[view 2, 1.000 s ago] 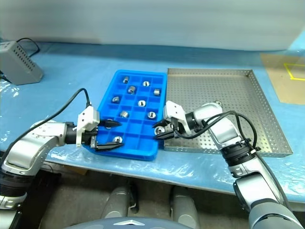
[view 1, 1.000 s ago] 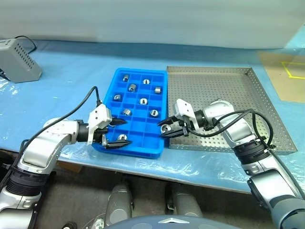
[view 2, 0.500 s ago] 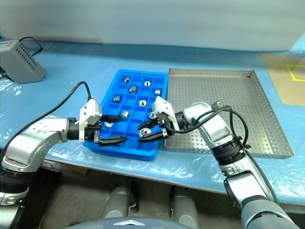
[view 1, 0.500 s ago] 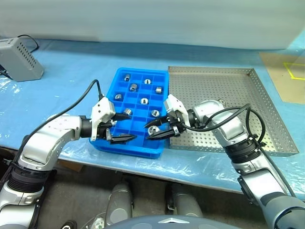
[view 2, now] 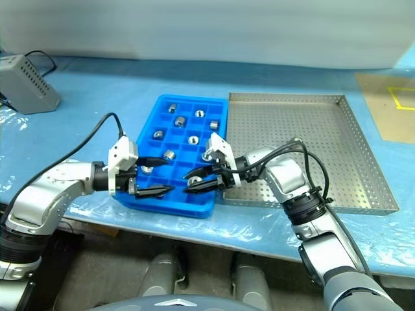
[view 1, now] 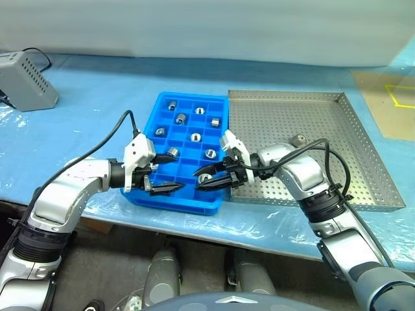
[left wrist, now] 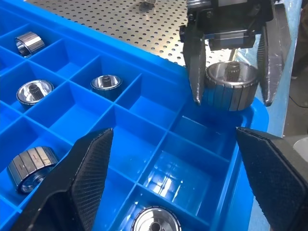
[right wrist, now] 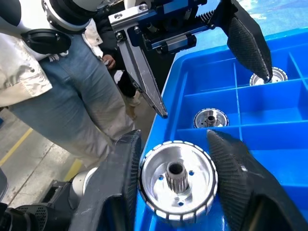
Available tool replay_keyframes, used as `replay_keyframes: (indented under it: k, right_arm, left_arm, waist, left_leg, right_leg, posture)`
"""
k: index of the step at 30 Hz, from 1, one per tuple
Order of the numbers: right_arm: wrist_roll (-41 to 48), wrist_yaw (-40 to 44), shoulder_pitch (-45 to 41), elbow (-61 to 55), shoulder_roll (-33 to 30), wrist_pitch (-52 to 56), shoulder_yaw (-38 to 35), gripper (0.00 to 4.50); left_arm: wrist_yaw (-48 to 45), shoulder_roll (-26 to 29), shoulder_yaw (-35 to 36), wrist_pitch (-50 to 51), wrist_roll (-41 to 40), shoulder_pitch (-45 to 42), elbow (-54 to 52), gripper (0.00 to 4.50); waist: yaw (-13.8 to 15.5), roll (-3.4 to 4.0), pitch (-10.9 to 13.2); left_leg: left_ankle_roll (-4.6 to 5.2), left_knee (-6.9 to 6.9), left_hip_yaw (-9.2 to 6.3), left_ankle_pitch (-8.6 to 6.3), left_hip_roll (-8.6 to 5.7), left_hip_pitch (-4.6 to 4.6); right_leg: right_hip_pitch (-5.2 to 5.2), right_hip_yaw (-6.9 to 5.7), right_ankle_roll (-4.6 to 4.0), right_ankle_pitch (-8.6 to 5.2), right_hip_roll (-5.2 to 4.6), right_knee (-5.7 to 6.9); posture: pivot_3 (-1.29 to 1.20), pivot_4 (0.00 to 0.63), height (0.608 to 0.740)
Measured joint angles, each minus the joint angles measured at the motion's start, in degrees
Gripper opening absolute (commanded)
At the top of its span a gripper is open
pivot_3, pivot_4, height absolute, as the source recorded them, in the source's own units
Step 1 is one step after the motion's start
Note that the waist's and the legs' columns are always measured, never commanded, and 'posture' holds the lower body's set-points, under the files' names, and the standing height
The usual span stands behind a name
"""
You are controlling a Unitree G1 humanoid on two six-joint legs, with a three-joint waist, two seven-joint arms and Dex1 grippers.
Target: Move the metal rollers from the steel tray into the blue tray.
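A light blue plastic sheet [view 1: 84,123] covers the table in front of me; it lies wrinkled and glossy along the near edge. At my far left a grey box [view 1: 23,81] with rows of vent holes rests on the sheet, a black cable [view 1: 35,55] looping from behind it. At my far right a tan surface [view 1: 389,103] carries yellow tape lines [view 1: 397,91]. Beyond my right wrist's reach stands a person in blue jeans [right wrist: 82,96] and a pale top, above a grey floor with a yellow stripe [right wrist: 17,147].
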Motion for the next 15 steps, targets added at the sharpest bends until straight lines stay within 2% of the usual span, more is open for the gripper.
replay_keyframes:
  k: [3, 10, 15]
  right_arm:
    - [0.0, -0.7, 0.0, 0.6, 0.1, 0.5, 0.0, 4.04]
    - [0.1, -2.8, 0.0, 0.9, -0.2, 1.9, -0.4, 4.04]
    - [-1.4, -7.0, -2.8, 6.6, -4.2, -3.9, -7.4, 4.04]
  left_arm:
    - [-0.1, 0.0, 0.0, -0.5, 0.2, 0.2, 0.6, 4.28]
    - [1.0, -0.7, -1.1, 2.2, 0.0, -3.3, 0.6, 4.28]
    - [3.1, -2.3, -1.1, 4.8, -1.4, -5.0, -0.6, 4.28]
  waist:
    - [0.0, 0.0, 0.0]
    - [0.1, 0.0, 0.0]
    - [0.0, 0.0, 0.0]
  left_leg:
    - [-0.01, 0.0, 0.0, 0.01, 0.0, 0.01]
    - [-0.03, 0.01, 0.0, 0.02, -0.02, 0.01]
    - [-0.09, 0.06, 0.0, 0.06, -0.05, -0.01]
  right_leg:
    - [0.0, 0.0, 0.0, 0.0, 0.0, 0.01]
    - [0.02, 0.0, 0.0, 0.0, 0.0, 0.02]
    - [0.02, 0.01, 0.0, 0.01, -0.01, 0.04]
  posture:
    - [-0.06, 0.15, 0.74]
    - [-0.09, 0.15, 0.74]
    - [-0.11, 0.15, 0.74]
